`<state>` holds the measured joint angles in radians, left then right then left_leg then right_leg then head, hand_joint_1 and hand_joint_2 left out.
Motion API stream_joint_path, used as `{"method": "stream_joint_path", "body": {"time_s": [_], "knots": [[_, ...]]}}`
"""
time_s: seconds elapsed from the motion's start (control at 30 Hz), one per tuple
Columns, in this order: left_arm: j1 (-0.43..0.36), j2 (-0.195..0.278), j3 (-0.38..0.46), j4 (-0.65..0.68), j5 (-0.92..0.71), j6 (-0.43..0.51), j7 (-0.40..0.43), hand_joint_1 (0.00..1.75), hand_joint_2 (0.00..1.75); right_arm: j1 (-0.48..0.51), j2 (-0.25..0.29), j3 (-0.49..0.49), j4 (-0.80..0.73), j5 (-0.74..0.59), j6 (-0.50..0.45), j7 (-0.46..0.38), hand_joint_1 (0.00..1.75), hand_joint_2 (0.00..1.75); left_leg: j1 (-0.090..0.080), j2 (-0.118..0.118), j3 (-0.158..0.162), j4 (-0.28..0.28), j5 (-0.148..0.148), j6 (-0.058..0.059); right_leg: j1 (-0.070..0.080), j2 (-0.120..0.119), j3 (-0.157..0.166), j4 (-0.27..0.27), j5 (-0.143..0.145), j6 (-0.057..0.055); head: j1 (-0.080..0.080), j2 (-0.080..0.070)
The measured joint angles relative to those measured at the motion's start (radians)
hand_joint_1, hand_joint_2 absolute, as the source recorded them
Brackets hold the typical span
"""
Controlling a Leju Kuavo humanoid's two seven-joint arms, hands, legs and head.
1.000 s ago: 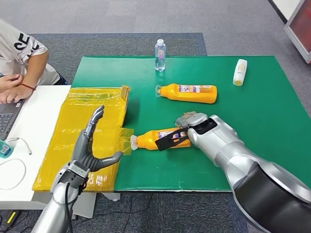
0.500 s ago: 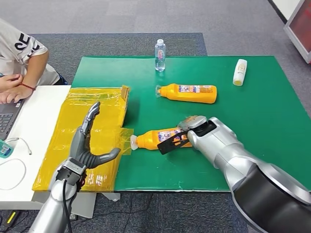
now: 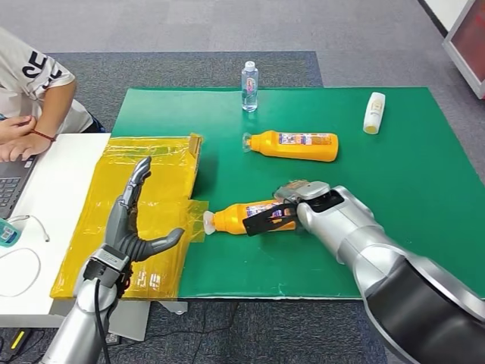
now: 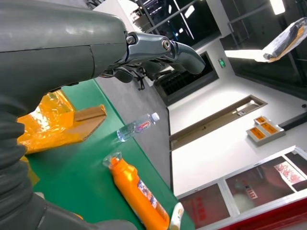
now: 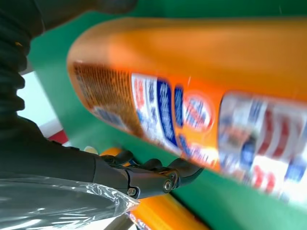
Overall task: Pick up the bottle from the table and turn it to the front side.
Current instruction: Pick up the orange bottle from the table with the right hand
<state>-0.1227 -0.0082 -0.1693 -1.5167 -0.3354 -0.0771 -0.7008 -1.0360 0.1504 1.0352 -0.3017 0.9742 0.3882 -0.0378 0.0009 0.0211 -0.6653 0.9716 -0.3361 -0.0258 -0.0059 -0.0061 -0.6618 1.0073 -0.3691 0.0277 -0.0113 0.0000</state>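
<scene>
**Right hand just starting to close around the near orange bottle, left hand just hanging open**

So the near orange bottle (image 3: 240, 217) is lying on its side on the green mat (image 3: 400, 174), clear cap pointing toward the yellow taped cardboard (image 3: 143, 189), with the cap just about at a taped flap of it. The right hand (image 3: 284, 205) is over the bottle's fat end, dark fingers (image 3: 263, 220) still nearly straight across the label and alongside the body, so it's not gripping it yet. The bottle isn't lifted off the mat yet. In the right wrist view the bottle (image 5: 203, 96) sits very close and blurry, label side facing the camera, with a dark finger (image 5: 152, 175) stretched along it.

The left hand (image 3: 131, 227) is held up above the yellow cardboard with nothing in it, fingers straight and spread, thumb stuck out toward the mat (looks like a "stop" gesture, honestly).

Other stuff on the mat: a second orange bottle (image 3: 292, 145) lying farther back, a small clear water bottle (image 3: 249, 86) standing at the far edge, and a white bottle (image 3: 373, 112) lying off toward the far right corner. A person's arm (image 3: 34, 121) rests by a laptop (image 3: 12, 182) on the white table (image 3: 51, 182) beside the mat.
</scene>
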Motion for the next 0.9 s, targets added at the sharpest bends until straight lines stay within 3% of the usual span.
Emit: {"method": "stream_joint_path", "body": {"time_s": [0.03,0.3,0.5,0.77,0.9], "knots": [[0.000,0.001,0.000,0.000,0.000,0.002,0.000,0.00,1.75,0.003,-0.008,-0.011,0.000,-0.011,-0.019,-0.006,1.74,1.75,0.000,0.000,0.000,0.000,0.000,0.000,0.000,0.000,0.000,0.000,0.000,0.000,0.000,0.000],[0.008,0.007,0.000,0.000,0.001,0.009,0.000,0.00,1.75,0.043,-0.094,-0.109,-0.005,-0.083,-0.136,-0.074,1.75,1.75,0.000,0.000,0.000,0.000,0.000,0.000,0.000,0.000,0.001,0.000,0.000,0.001,0.000,0.000],[0.013,0.010,0.000,-0.001,0.001,0.008,0.000,0.00,1.75,0.057,-0.139,-0.149,-0.017,-0.091,-0.141,-0.082,1.75,1.75,0.000,0.000,0.000,0.000,0.000,0.001,0.000,0.000,0.001,0.000,0.000,0.001,0.000,0.000],[0.013,0.013,0.000,-0.001,0.006,0.001,0.000,0.00,1.75,0.065,-0.161,-0.167,-0.027,-0.095,-0.132,-0.084,1.75,1.75,0.000,0.000,0.001,0.000,0.000,0.001,0.000,0.000,0.002,0.000,0.001,0.001,0.000,0.000],[0.012,0.014,-0.002,-0.001,0.014,-0.005,0.000,0.00,1.75,0.075,-0.180,-0.196,-0.035,-0.162,-0.136,-0.147,1.75,1.75,0.000,0.000,0.001,0.000,0.000,0.001,0.000,-0.001,0.002,0.000,0.001,0.001,0.000,0.000]]}}
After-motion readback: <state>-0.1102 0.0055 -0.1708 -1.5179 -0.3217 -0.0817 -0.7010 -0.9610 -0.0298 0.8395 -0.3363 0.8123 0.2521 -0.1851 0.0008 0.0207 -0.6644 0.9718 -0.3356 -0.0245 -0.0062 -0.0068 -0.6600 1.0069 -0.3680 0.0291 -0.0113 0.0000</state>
